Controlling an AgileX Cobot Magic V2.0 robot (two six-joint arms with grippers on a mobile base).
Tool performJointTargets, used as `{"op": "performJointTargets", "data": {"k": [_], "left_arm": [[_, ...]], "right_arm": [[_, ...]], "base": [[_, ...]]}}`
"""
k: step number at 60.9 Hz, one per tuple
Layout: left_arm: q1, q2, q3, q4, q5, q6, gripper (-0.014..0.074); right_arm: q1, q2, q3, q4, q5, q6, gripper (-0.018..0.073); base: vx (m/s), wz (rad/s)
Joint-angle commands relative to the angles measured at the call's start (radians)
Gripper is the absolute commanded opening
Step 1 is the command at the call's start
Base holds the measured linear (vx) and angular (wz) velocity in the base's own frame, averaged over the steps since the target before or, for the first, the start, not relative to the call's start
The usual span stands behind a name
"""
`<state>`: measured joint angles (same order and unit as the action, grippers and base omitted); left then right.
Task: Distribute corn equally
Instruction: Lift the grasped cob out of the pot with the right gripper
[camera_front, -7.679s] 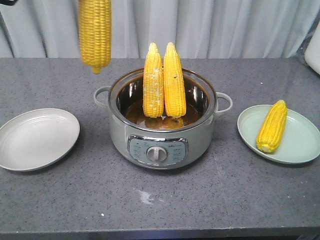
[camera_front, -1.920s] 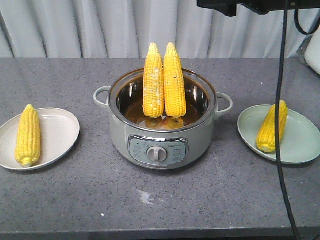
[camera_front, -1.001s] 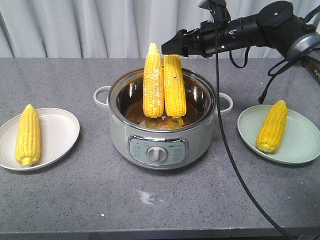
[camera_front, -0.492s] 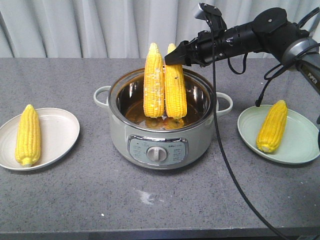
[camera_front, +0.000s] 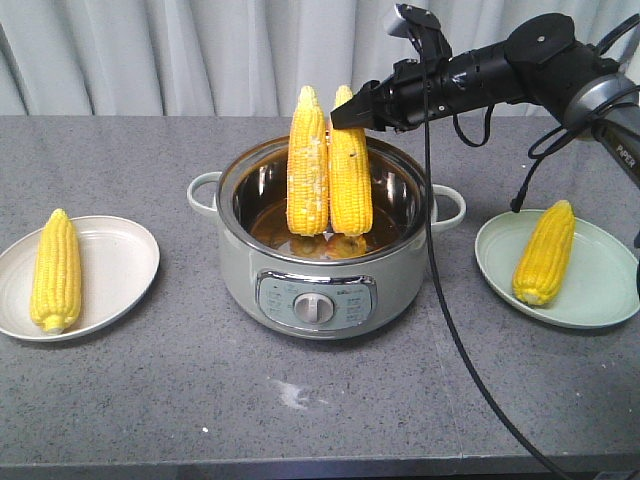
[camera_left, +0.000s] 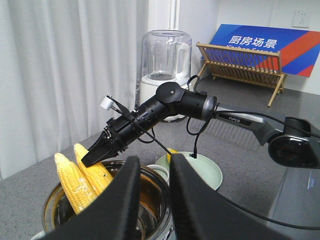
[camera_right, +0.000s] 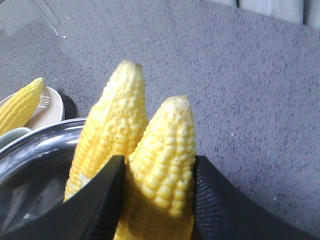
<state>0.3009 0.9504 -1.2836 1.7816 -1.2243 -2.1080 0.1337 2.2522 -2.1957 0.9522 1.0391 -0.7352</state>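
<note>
My right gripper (camera_right: 159, 165) clamps one cob (camera_right: 165, 130) — upright, tip skyward. Only the left-wrist view shows my left gripper (camera_left: 155, 162), parted.

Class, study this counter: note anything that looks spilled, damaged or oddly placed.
A whitish smear marks the counter in front of the pot. One upright cob inside it shows pale patches, unlike the neighbouring cob.

grey speckled countertop (camera_front: 300, 420) before pale pleated curtains (camera_front: 150, 55)
</note>
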Motion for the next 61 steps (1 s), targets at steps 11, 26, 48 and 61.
{"op": "performJointTargets", "data": {"k": [11,26,48,61], "left_arm": [[-0.008,-0.005,-0.031,-0.068,0.037,-0.011,0.0145],[-0.008,-0.005,-0.031,-0.069,0.037,-0.011,0.0145],[-0.008,-0.005,-0.031,-0.069,0.043,-0.011,0.0145],[-0.008,-0.002,-0.031,-0.067,0.045,-0.011,0.0145]], "right_arm": [[-0.006,-0.143,-0.028,0.074,-0.068,-0.05,-0.0006],[-0.008,-0.225,-0.028,0.07,-0.075,-0.05,-0.0004],[-0.048,-0.452,-0.028,-0.024,0.067,0.029,-0.0004],[-0.102,-0.612,-0.028,-0.09,0.25,0.114,-0.0004]], "base": [[0.0,0.0],[0.0,0.0],[0.0,0.0],[0.0,0.0]]}}
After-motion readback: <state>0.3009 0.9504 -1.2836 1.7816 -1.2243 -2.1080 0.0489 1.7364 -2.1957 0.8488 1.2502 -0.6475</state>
